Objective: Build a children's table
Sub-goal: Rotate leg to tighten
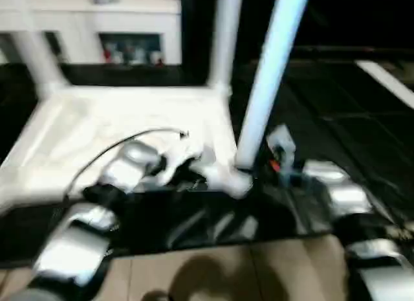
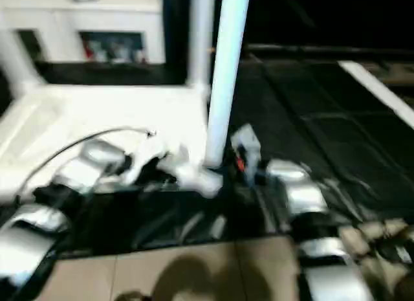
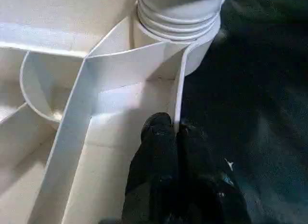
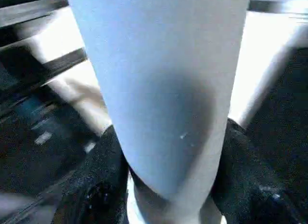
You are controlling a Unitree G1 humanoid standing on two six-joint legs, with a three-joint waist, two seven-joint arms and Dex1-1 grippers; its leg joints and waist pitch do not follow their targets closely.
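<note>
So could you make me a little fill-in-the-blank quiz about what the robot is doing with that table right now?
1. The children's table lies ____ on the dark floor, legs pointing up.
2. The right gripper has its black fingers on either side of a table ____.
3. The left gripper pinches the thin ____ of the table's frame near the nearest leg.
4. Behind the table stands a white ____ with glass doors.

Missing words: upside down; leg; wall; cabinet
</note>
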